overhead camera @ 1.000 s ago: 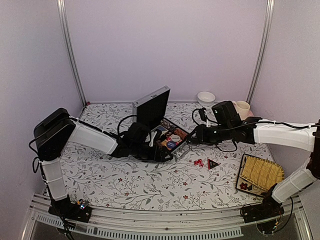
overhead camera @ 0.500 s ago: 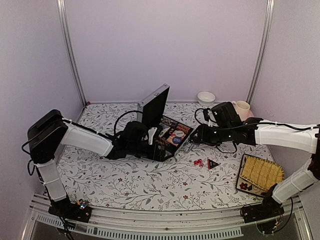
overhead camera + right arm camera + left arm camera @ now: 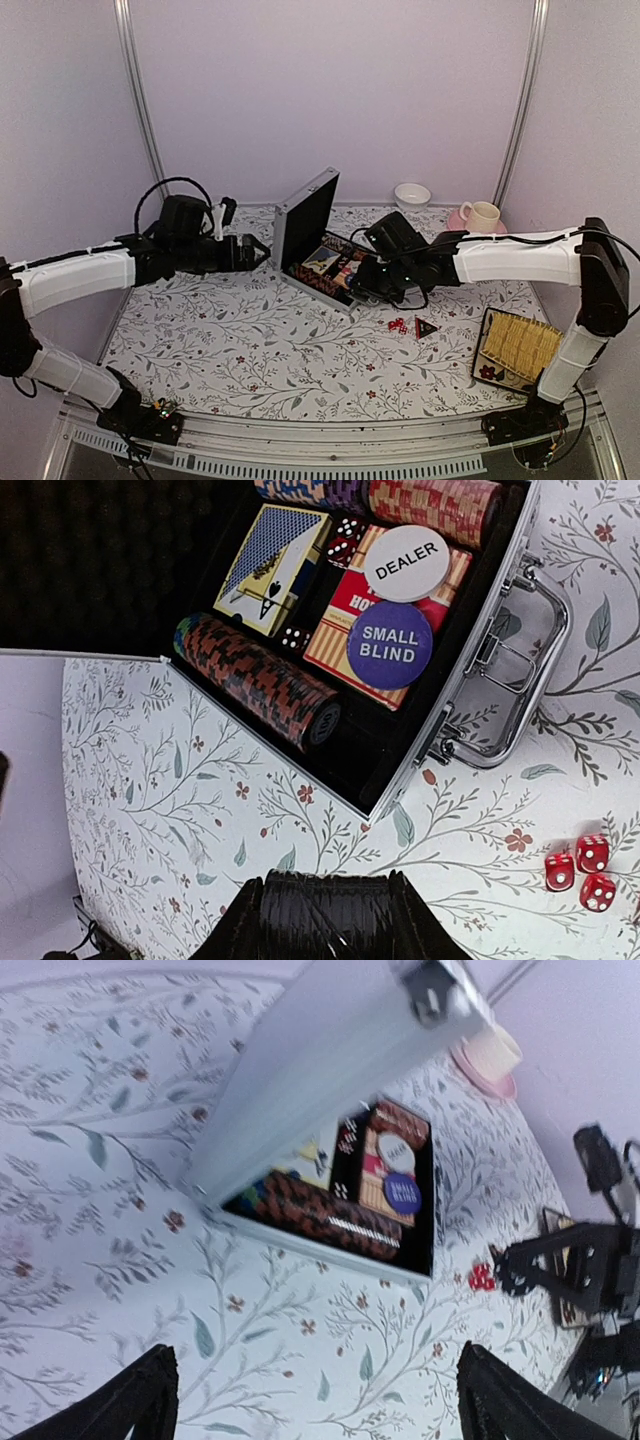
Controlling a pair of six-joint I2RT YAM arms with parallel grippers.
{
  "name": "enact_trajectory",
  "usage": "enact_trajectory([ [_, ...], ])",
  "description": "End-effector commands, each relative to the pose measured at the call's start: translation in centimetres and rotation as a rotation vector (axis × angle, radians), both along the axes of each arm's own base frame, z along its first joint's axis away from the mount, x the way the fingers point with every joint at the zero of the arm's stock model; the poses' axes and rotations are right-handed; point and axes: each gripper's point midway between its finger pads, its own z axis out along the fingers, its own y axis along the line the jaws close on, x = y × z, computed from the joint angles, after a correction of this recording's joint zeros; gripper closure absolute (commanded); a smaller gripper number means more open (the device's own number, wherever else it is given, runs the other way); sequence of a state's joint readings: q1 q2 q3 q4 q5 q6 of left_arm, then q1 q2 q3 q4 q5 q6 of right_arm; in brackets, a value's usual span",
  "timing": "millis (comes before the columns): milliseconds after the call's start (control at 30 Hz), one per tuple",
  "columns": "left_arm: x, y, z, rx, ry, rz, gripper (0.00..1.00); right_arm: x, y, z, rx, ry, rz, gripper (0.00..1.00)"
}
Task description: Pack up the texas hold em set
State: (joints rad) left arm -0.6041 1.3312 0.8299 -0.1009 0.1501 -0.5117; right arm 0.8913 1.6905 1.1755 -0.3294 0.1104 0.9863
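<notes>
Left gripper (image 3: 315, 1400) was wide open and empty; right gripper (image 3: 365, 283) state unclear. Red dice (image 3: 597, 890), right of case (image 3: 305, 215), looked small, hard, roll-prone: pinch flat faces.

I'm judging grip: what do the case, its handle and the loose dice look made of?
Case: silver metal, probably aluminium, by its dull sheen. Handle: polished metal, bright glints. Dice: likely glossy red plastic, white pips.

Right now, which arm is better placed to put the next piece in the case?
Right. The right fingers grip what looks like a dark chip stack just over the open case; the left fingers are open, empty, outside the raised lid.
</notes>
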Motion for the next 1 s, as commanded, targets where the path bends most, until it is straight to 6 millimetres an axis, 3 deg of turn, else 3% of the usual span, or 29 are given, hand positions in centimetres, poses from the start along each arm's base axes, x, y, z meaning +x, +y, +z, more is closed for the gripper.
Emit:
enact_trajectory([
  [0,1.9,4.2,7.1,0.024,-0.077,0.057,0.03,1.1,0.7,-0.4,-0.025,0.021,-0.105,0.87],
  [167,4.7,9.5,10.9,0.151,-0.18,0.18,0.03,2.0,1.9,-1.1,-0.059,0.033,-0.161,0.87],
  [267,5.7,12.6,11.6,0.266,-0.266,0.292,0.03,2.4,1.9,-2.1,-0.108,0.054,-0.213,0.86],
  [367,6.0,14.2,10.8,0.364,-0.306,0.34,0.03,2.9,2.2,-2.9,-0.119,0.067,-0.251,0.85],
  [600,5.5,16.3,10.1,0.453,-0.325,0.412,0.03,3.8,2.5,-4.0,-0.153,0.072,-0.288,0.84],
  [967,5.7,16.8,9.6,0.492,-0.323,0.425,0.03,5.2,2.4,-4.2,-0.175,0.036,-0.329,0.83],
])
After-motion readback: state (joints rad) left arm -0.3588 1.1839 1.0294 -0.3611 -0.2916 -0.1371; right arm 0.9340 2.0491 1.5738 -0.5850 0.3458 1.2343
